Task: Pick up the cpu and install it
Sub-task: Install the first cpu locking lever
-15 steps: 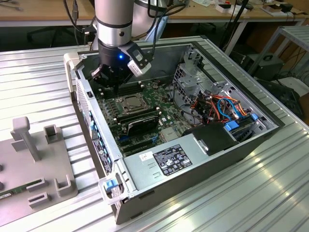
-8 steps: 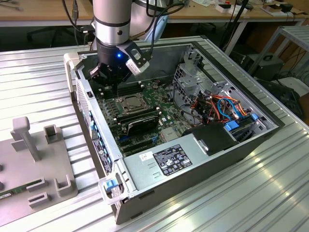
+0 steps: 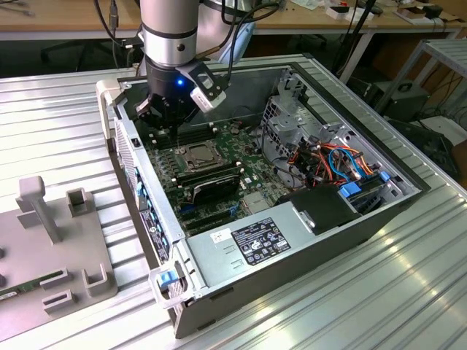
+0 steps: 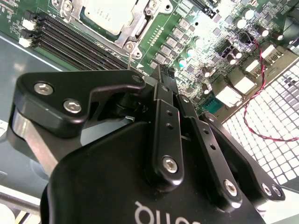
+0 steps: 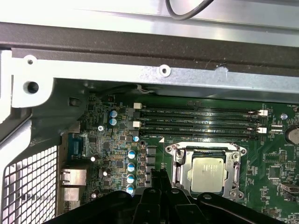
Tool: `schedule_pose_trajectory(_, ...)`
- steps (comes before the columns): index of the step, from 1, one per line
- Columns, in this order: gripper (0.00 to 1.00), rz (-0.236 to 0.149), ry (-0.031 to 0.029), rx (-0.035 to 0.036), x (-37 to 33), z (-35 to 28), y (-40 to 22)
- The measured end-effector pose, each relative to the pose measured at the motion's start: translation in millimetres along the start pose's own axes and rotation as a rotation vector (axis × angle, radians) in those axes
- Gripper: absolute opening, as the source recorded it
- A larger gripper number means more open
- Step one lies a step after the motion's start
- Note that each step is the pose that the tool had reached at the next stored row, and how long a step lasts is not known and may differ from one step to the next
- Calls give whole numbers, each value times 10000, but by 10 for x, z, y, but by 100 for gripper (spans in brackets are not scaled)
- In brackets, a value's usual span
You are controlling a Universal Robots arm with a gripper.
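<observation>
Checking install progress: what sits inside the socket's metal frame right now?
The cpu lies inside the socket frame, its silver-grey top facing up. Whatever lies beneath the chip is covered by it.

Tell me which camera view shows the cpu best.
The first wrist view: the cpu lies whole in its socket, silver top uncovered. The second wrist view cuts part of it off at the picture's edge. The exterior view shows it whole but far away, inside the computer case.
</observation>
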State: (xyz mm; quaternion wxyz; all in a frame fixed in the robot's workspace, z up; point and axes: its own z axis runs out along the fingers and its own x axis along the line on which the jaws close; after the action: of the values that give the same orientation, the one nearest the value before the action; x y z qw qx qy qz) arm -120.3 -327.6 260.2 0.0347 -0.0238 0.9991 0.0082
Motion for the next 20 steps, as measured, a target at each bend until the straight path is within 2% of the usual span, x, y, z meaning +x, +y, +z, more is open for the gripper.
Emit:
schedule_pose_trajectory(6,11,0,0,1,0,-3,0)
schedule_pose_trajectory(10,11,1,0,1,-3,-45,1)
schedule_pose_trajectory(20,11,1,0,0,-4,-60,1)
